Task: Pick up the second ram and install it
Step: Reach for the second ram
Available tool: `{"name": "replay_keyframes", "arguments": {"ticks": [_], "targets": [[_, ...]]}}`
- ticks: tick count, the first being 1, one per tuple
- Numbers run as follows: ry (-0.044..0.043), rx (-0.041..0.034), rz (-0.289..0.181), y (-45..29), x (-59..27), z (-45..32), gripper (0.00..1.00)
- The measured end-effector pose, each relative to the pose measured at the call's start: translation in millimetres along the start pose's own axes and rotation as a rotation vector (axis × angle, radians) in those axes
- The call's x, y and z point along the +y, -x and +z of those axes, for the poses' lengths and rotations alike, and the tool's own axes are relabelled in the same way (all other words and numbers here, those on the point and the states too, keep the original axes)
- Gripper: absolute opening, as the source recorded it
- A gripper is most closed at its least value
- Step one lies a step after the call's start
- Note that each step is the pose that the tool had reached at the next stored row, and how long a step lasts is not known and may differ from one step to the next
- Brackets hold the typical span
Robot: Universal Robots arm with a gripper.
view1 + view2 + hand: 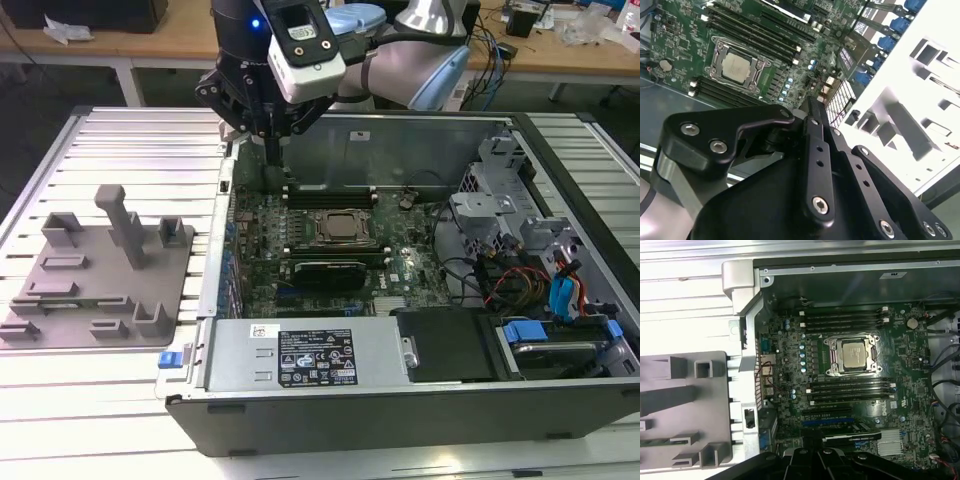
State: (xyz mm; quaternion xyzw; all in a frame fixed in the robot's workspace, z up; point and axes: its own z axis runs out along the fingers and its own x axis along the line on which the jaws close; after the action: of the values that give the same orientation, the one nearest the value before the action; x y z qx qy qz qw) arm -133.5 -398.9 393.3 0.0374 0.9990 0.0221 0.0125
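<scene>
One gripper (273, 158) hangs over the far corner of the open computer case (400, 425) in the exterior view, at the end toward the exterior view's left. Its fingers are drawn together into a single narrow dark stem. Nothing sits between them. The arm above is cut off by the frame. The second ram (98, 303) shows as a thin greenish strip lying in a low slot of the gray fixture (100, 275), outside the case and well apart from the gripper. Its chips and label are too small to make out.

In the second wrist view, the gripper's black linkage covers most of the picture, narrowing to a closed tip over the motherboard (685, 40). The processor socket (737, 65) is clear, but the fixture is washed out nearly white.

In the first wrist view, the memory slots (845, 320) flank the socket, and whether any is filled is hard to tell. At the frame's edge a short green sliver in the fixture appears to be the second ram (655, 442), mostly cut off.
</scene>
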Motion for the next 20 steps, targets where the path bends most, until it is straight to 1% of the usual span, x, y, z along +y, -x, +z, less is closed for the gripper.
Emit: {"name": "replay_keyframes", "arguments": {"ticks": [6, 9, 13, 20], "targets": [[0.0001, 0.0000, 0.000, -6.5, -0.5, -0.1, 0.08], [0.0000, 0.0000, 0.000, -11.7, -0.9, -0.3, 0.08], [0.0001, 0.0000, 0.000, -16.8, -1.3, -0.4, 0.08], [0.0001, 0.0000, 0.000, -22.2, -1.7, -0.5, 0.08]]}}
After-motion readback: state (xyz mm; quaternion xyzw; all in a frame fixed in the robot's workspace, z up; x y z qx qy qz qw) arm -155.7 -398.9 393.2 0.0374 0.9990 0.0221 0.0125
